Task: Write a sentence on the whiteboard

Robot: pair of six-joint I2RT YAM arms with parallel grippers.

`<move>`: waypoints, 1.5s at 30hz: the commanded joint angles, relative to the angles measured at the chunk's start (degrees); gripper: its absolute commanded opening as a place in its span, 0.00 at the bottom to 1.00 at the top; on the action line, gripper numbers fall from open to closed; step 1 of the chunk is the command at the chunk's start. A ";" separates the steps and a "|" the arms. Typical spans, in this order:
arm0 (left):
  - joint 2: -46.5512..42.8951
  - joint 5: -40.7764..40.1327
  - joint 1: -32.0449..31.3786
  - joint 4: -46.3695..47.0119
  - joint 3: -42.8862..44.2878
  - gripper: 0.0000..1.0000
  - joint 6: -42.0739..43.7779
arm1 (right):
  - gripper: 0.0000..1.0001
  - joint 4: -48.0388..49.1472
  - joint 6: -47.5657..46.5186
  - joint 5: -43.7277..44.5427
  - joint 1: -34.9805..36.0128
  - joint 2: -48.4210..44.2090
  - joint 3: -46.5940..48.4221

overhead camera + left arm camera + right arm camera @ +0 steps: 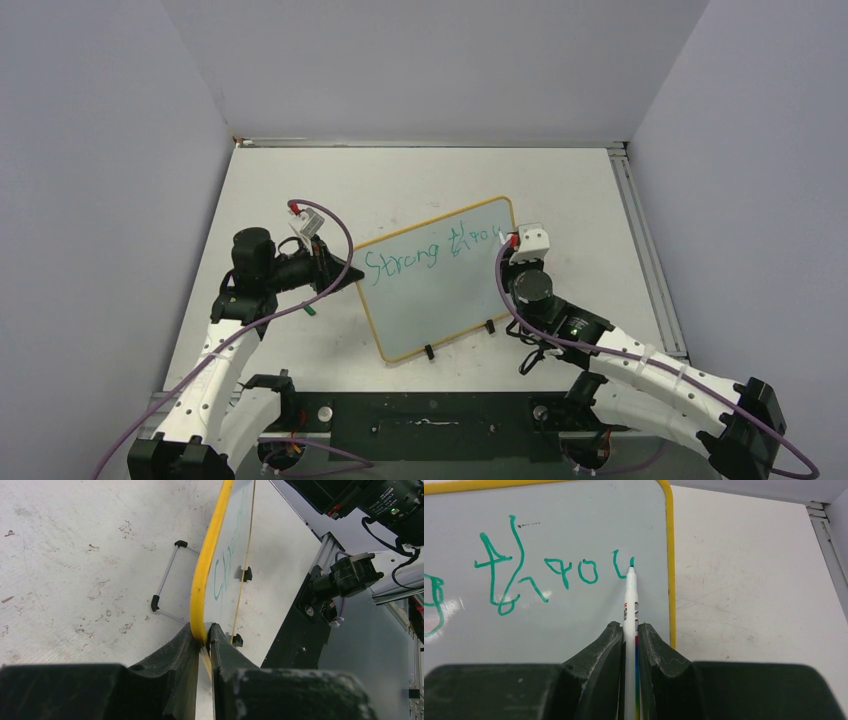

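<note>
The whiteboard (440, 300), pale grey with a yellow frame and two black clips on its near edge, lies tilted on the table. Green lettering (402, 262) reads "Strong" and then "throu" (569, 572). My left gripper (352, 273) is shut on the board's left edge; the yellow frame (202, 580) runs up from between its jaws in the left wrist view. My right gripper (512, 243) is shut on a white marker (630, 607). The marker's green tip touches the board at the end of the last letter, close to the right frame (669, 555).
A small green piece (310, 309) lies on the table by the left arm. A wire stand with black ends (165, 580) stands behind the board. An aluminium rail (648, 250) runs along the table's right side. Walls close in the back and sides.
</note>
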 commanded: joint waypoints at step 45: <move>-1.22 -0.85 -0.28 1.91 0.61 0.00 2.10 | 0.05 6.50 -4.80 -6.92 -6.05 -0.62 0.64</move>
